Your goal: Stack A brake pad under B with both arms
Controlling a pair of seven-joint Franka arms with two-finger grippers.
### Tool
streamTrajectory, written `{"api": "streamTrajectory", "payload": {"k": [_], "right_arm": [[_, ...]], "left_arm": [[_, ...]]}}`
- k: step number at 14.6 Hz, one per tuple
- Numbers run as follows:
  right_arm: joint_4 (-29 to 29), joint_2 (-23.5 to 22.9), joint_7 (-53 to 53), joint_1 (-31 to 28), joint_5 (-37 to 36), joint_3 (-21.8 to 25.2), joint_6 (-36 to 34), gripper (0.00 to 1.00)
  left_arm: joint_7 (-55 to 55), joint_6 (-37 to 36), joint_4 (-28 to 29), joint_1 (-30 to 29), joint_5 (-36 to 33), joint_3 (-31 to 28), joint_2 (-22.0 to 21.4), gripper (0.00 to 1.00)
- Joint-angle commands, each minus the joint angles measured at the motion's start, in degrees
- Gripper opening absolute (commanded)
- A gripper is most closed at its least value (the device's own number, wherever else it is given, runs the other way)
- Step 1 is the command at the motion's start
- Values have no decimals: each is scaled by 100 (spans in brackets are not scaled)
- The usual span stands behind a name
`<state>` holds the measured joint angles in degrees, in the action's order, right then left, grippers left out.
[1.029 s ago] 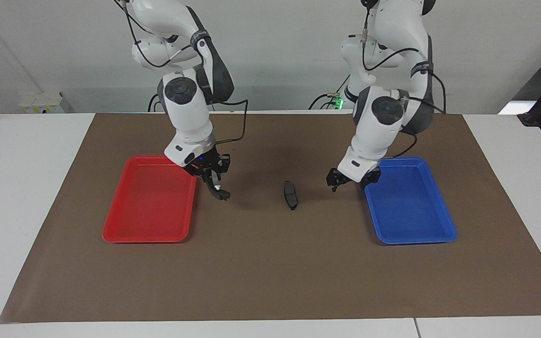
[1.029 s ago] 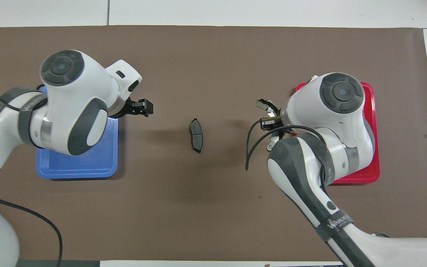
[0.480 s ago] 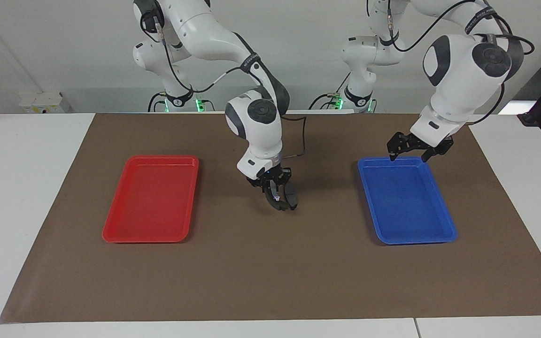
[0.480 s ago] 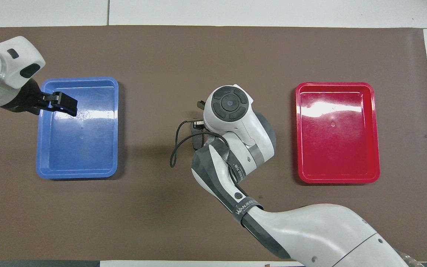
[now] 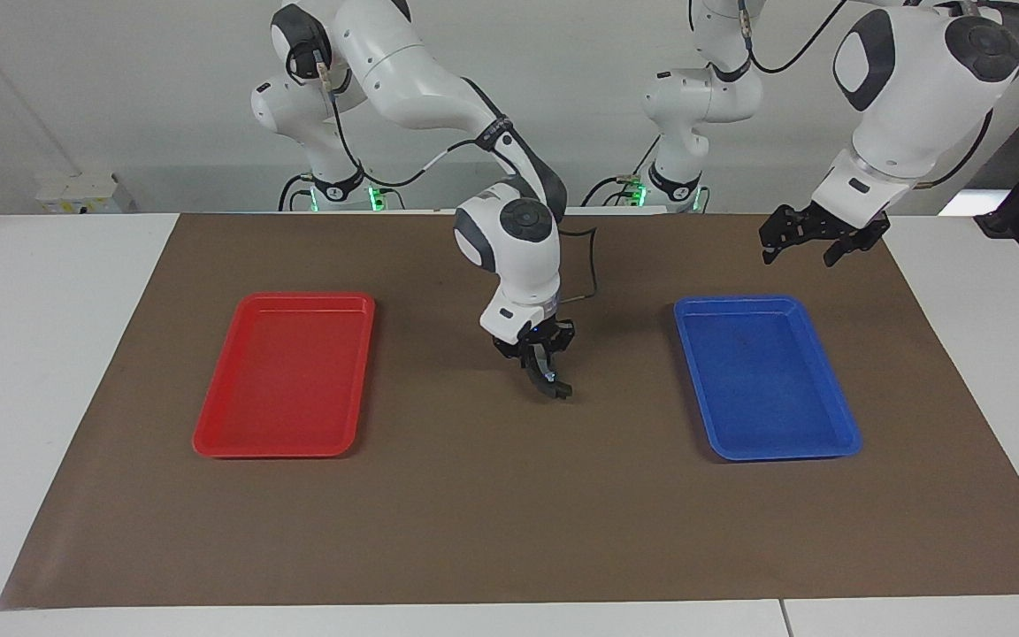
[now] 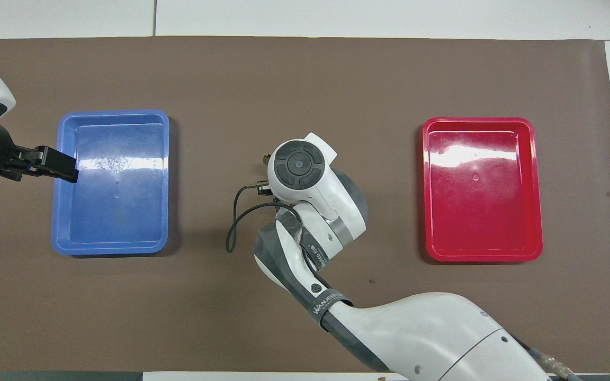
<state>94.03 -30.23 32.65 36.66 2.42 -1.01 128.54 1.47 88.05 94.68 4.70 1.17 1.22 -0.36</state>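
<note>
So the brown mat (image 5: 509,531) covers most of the white table (image 5: 49,398), with a red plastic tray (image 5: 284,376) toward the right arm's end and a blue plastic tray (image 5: 766,376) toward the left arm's end, both about as near the robots as each other and well apart. Between them, mid-mat, the right gripper (image 5: 545,373) is down low with its fingertips partly open. A slim dark piece with a pale spot (image 5: 560,389) pokes out right at those fingertips, but I honestly can't tell if it's pinched or just lying on the mat under them. From overhead, the right arm's white wrist (image 6: 299,169) blocks that whole spot. The left gripper (image 5: 815,241) waits up in the air over the blue tray's outer rim, fingers spread wide and carrying nothing.
</note>
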Motion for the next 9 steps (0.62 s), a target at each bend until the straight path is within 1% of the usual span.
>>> {"api": "streamTrajectory", "payload": {"k": [1, 6, 9], "right_arm": [[-122, -114, 197, -1, -119, -4, 65, 0], [-78, -141, 215, 8, -128, -4, 101, 0], [-52, -141, 215, 17, -128, -4, 92, 0]], "left_arm": [[99, -191, 165, -39, -20, -16, -245, 98], [99, -122, 183, -39, -214, -16, -254, 98], [55, -95, 183, -48, -205, -16, -254, 98]]}}
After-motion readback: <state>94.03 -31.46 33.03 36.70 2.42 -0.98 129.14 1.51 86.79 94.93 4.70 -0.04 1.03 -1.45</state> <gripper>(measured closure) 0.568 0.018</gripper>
